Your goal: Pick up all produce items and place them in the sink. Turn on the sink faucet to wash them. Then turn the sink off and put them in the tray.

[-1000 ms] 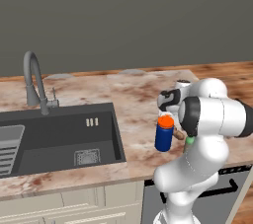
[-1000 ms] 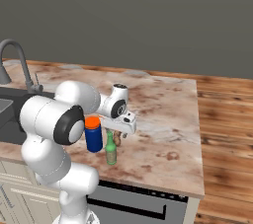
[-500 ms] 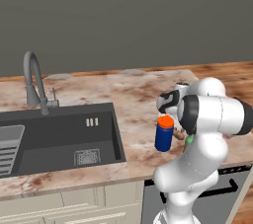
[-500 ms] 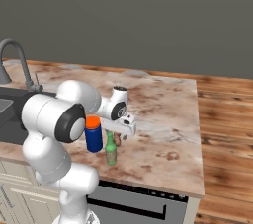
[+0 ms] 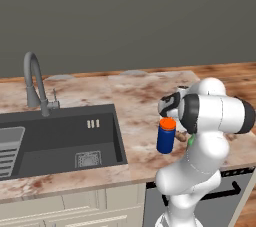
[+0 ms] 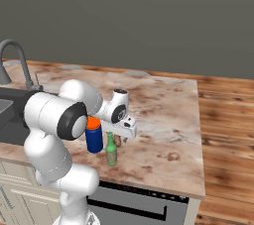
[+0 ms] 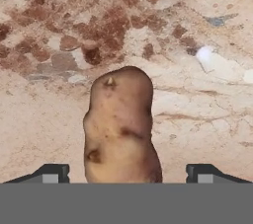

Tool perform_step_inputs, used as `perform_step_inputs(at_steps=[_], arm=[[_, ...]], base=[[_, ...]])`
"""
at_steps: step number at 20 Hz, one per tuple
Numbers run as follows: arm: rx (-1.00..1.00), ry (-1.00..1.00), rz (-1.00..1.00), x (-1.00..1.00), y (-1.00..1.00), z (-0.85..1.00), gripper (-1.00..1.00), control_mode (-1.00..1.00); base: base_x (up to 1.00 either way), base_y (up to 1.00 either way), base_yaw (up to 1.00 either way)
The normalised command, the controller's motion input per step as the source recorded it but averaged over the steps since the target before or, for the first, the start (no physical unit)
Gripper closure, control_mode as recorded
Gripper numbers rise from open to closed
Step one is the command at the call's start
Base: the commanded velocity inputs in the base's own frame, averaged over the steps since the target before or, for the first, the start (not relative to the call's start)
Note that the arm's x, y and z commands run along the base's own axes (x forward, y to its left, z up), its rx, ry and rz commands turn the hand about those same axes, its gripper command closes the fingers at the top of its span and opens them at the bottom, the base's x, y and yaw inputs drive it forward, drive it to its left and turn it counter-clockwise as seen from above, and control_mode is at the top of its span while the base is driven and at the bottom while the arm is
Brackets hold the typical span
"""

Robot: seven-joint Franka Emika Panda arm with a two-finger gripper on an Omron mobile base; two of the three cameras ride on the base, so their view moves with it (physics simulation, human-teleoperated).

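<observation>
The produce item, a lumpy orange-brown potato (image 7: 121, 129), lies on the marbled counter, with my gripper (image 7: 128, 171) straight above it. The gripper is open: one dark fingertip (image 7: 54, 172) stands on each side of the potato, with a gap to it on both sides. In the right base view the potato (image 6: 117, 141) peeks out under the lowered gripper (image 6: 120, 139), near the counter's front. Far to the left is the dark sink (image 5: 65, 143) with its gooseneck faucet (image 5: 33, 80) behind it. The tray is out of view.
A blue can with an orange lid (image 6: 94, 135) and a small green bottle (image 6: 111, 148) stand just left of the hand, close to the potato. A light grey slatted rack (image 5: 9, 148) sits in the sink's left part. The counter's front edge (image 6: 149, 179) is near.
The hand has sunk slightly toward the counter over the potato. The can, bottle and sink have not moved.
</observation>
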Motion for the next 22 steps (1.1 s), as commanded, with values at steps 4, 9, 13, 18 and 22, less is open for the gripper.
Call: perform_step_inputs(at_steps=[4, 9, 13, 18, 22], arm=[[-0.02, 0.02, 0.00, 0.00, 0.00, -0.05, 1.00, -1.00], [0.00, 0.00, 0.00, 0.00, 0.00, 0.00, 1.00, -1.00], [0.00, -0.02, 0.00, 0.00, 0.00, 0.16, 1.00, -1.00], [0.00, -0.08, 0.00, 0.00, 0.03, 0.45, 1.00, -1.00], [0.00, -0.05, 0.00, 0.00, 0.02, 0.64, 1.00, -1.00]], base=[[0.00, 0.00, 0.00], [0.00, 0.00, 0.00], [0.00, 0.00, 0.00], [0.00, 0.00, 0.00], [0.00, 0.00, 0.00]])
